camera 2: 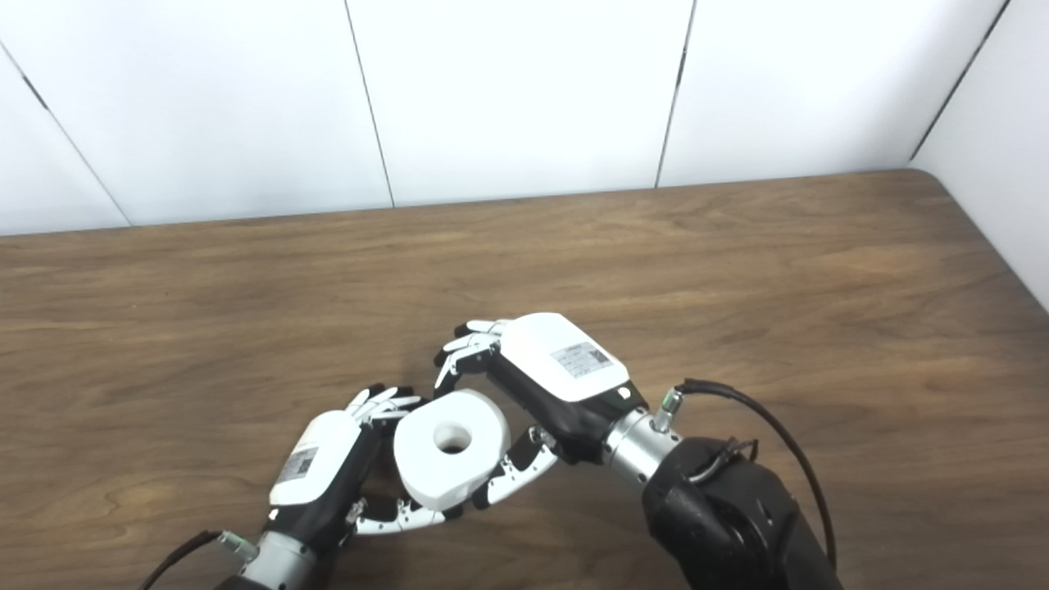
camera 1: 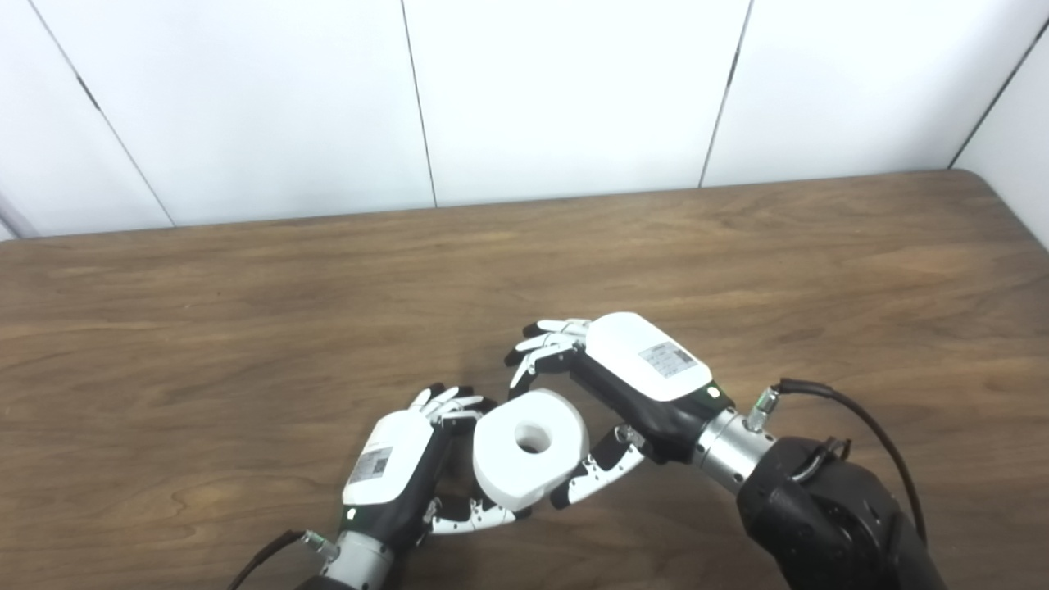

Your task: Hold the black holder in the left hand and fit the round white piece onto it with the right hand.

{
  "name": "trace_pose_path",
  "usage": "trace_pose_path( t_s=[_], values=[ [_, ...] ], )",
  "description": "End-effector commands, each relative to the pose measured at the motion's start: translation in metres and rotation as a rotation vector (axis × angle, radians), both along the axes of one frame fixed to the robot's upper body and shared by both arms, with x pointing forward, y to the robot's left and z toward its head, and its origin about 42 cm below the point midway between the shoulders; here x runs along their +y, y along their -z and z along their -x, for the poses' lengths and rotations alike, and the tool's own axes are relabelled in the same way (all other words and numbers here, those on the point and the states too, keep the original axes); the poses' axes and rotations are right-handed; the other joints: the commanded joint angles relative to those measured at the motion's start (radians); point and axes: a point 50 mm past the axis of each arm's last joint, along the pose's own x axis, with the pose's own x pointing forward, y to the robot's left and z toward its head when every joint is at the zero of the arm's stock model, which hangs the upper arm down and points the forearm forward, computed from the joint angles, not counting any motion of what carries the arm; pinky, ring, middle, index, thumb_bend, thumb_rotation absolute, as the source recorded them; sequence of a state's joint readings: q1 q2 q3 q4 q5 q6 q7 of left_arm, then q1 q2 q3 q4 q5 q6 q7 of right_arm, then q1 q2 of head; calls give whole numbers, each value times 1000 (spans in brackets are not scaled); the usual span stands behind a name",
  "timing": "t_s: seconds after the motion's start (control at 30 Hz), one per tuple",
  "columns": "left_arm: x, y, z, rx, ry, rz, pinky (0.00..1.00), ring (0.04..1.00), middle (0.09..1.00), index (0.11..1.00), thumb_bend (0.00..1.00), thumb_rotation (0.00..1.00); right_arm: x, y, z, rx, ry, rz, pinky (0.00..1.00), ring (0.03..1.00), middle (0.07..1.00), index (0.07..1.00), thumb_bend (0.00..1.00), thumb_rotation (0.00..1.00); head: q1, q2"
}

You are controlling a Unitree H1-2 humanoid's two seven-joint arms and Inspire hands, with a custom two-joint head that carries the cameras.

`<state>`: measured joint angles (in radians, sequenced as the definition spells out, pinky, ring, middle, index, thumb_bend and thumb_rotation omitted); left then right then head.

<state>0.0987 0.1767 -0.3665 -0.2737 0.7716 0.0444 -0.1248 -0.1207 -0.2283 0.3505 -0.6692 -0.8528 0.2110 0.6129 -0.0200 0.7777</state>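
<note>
The round white piece (camera 1: 506, 479), a thick roll with a hole through its middle, is held tilted just above the table between both hands. My right hand (camera 1: 643, 369) grips it from the right, fingers beyond its far edge and thumb against its near right side. My left hand (camera 1: 389, 463) is closed at the roll's left side. The black holder (camera 1: 460, 426) can't be seen. In the right eye view the roll (camera 2: 422, 479) sits the same way between the two hands.
The wooden table (camera 1: 246, 328) stretches wide to the left, right and far side. White wall panels stand behind its far edge. A black cable (camera 1: 869, 426) loops off the right forearm.
</note>
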Motion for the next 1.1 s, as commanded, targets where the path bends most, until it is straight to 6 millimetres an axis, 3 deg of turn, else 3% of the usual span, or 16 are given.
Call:
trace_pose_path(
  t_s=[0.0, 1.07],
  values=[
    [-4, 12, 5, 75, 19, -22, 955, 891, 807, 484, 522, 51, 3, -9, 0, -75, -17, -21, 873, 885, 791, 481, 526, 139, -1, 0],
    [-5, 10, 6, 72, 18, -22, 952, 888, 807, 484, 523, 52, 1, -1, -4, -87, -9, 5, 855, 893, 802, 482, 525, 135, -8, 2]
  ],
)
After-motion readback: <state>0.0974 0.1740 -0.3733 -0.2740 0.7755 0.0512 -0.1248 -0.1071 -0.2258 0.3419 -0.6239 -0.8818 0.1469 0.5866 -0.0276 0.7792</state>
